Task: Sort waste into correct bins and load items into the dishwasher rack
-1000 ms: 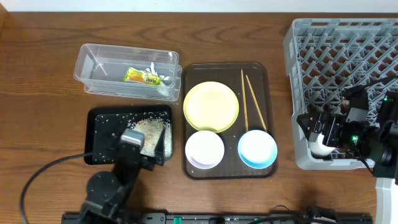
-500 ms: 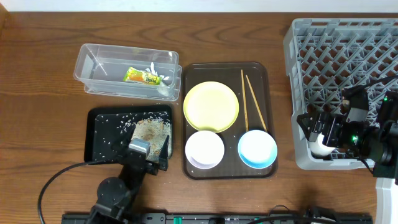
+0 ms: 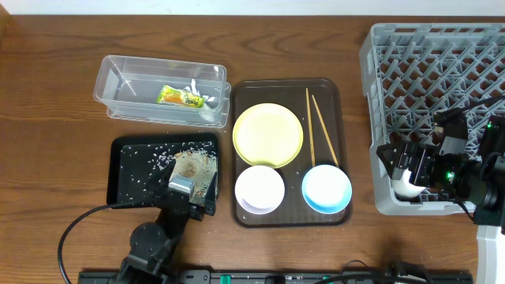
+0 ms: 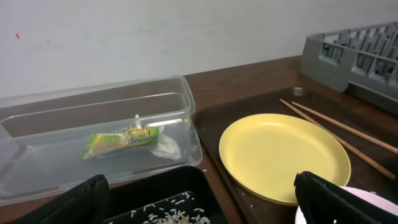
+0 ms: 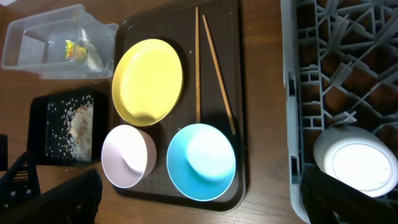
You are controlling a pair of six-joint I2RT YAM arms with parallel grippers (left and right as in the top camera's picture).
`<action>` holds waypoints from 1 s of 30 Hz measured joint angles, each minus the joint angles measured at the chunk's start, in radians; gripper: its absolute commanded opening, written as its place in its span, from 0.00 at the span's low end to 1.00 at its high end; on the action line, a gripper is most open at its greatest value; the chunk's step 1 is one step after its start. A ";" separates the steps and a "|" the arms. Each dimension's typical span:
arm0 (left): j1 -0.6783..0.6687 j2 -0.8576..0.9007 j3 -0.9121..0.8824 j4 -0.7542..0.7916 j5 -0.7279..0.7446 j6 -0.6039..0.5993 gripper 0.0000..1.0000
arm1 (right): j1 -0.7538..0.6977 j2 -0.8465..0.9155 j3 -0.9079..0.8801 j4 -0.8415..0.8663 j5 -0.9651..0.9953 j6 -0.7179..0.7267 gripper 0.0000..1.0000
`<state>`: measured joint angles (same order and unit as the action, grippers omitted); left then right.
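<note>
Left arm lowered over the black rice tray (image 3: 130,170). Overhead: right arm at the dishwasher rack (image 3: 426,71). Left wrist: left pincer (image 4: 199,210) released; wrapper (image 4: 121,142) in clear bin (image 4: 37,168), yellow plate (image 4: 283,149) beside. Right wrist: right pincer (image 5: 202,205) released; white bowl (image 5: 357,163) in rack; chopsticks (image 5: 214,74) and blue bowl (image 5: 201,162) on brown tray (image 5: 242,93).

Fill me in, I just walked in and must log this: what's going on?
The left hand hangs open over the black tray of scattered rice. The right hand, open, is at the near edge of the dishwasher rack, by a white dish lying in it. A yellow plate, chopsticks, a white bowl and a blue bowl wait on the brown tray; a wrapper lies in the clear bin.
</note>
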<state>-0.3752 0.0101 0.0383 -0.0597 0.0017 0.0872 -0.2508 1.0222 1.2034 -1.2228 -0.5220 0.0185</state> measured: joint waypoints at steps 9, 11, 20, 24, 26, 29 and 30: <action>0.000 0.000 -0.001 0.002 0.000 0.000 0.96 | 0.000 0.000 0.000 0.000 0.000 0.000 0.99; 0.000 0.000 -0.001 0.002 0.000 0.000 0.96 | 0.000 0.000 0.000 0.000 0.000 0.000 0.99; 0.000 0.000 -0.001 0.002 0.000 0.000 0.96 | 0.000 0.000 0.000 0.011 0.016 0.000 0.99; 0.000 0.000 -0.001 0.002 0.000 0.000 0.96 | 0.000 0.000 0.000 0.032 0.064 0.003 0.99; 0.000 0.000 -0.001 0.002 0.000 0.000 0.96 | 0.000 0.000 0.000 0.056 0.078 0.005 0.99; 0.000 0.000 -0.001 0.002 0.000 0.000 0.96 | 0.000 0.000 0.000 0.092 0.085 0.019 0.99; 0.000 0.000 -0.001 0.002 0.000 0.000 0.96 | 0.000 0.000 0.000 0.108 0.082 0.033 0.99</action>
<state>-0.3752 0.0101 0.0376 -0.0578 0.0017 0.0868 -0.2508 1.0222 1.2034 -1.1145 -0.4404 0.0513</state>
